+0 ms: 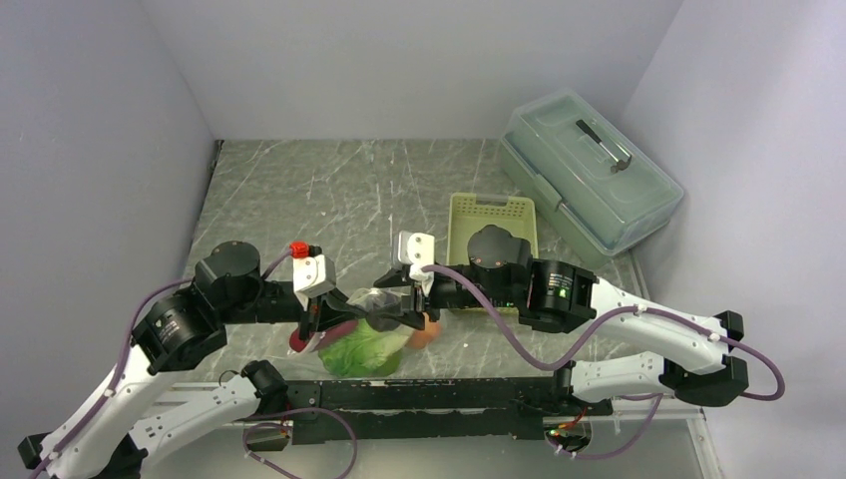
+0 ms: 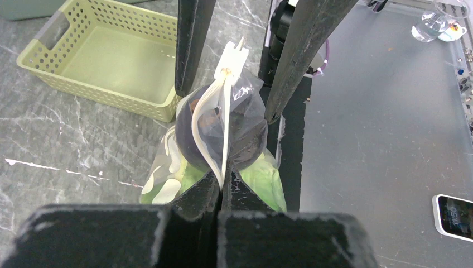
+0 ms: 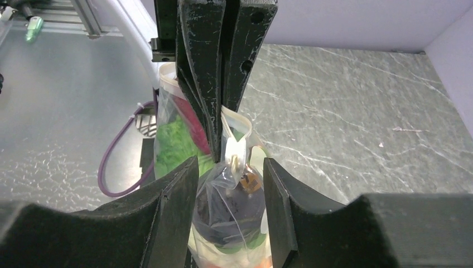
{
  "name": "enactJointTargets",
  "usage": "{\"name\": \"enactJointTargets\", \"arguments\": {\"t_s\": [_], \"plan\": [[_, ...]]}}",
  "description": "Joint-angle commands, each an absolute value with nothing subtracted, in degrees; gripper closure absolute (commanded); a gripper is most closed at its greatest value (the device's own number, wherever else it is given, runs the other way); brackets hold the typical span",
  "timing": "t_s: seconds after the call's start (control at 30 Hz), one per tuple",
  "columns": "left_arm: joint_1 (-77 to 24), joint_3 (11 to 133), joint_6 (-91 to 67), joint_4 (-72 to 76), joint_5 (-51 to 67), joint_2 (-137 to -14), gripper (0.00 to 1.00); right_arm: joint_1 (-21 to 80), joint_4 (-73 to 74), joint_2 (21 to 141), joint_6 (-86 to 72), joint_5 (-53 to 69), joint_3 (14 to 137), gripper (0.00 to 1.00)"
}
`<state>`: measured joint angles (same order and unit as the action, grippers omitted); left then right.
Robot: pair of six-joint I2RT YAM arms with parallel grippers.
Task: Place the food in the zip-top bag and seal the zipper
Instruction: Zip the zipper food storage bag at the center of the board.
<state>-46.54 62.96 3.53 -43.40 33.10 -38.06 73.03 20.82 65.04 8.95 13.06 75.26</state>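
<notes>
Jaws of the left gripper point(image 2: 222, 181) are clenched on the zipper point(image 2: 225, 123) of the zip-top bag point(image 2: 251, 92), while those of the right gripper point(image 3: 230, 164) stand apart astride its top.

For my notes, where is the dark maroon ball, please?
Left wrist view, centre: the maroon ball sits inside the zip-top bag, behind the zipper, beside the lettuce.

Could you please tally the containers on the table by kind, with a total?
zip-top bag: 1
slotted basket: 1
lidded box: 1
Total: 3
</notes>
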Motion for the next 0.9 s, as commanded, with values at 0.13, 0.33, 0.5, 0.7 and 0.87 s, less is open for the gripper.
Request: {"name": "enactJointTargets", "arguments": {"t_s": [0.13, 0.33, 0.5, 0.7, 0.87], "plan": [[-46.37, 63.97, 1.99, -37.05, 34.82, -37.01, 1.0, 72.95, 17.67, 64.84, 8.32, 15.33, 75.05, 0.61], [-46.4, 64.14, 1.96, -36.97, 35.32, -37.38, 1.0, 72.95, 17.73, 65.3, 8.3, 16.25, 75.58, 0.76], [-46.4, 64.03, 1.93, -36.79, 35.42, -37.19, 1.0, 72.95, 18.23, 65.55, 8.61, 16.7, 75.82, 0.87], [-46.41, 64.19, 2.11, -36.91, 35.23, -37.08, 1.0, 72.9, 19.01, 65.76, 9.03, 17.01, 76.6, 1.0], [-46.41, 64.11, 2.28, -37.03, 36.09, -37.52, 1.0, 72.87, 19.61, 66.0, 9.23, 16.91, 77.43, 1.0]]}}
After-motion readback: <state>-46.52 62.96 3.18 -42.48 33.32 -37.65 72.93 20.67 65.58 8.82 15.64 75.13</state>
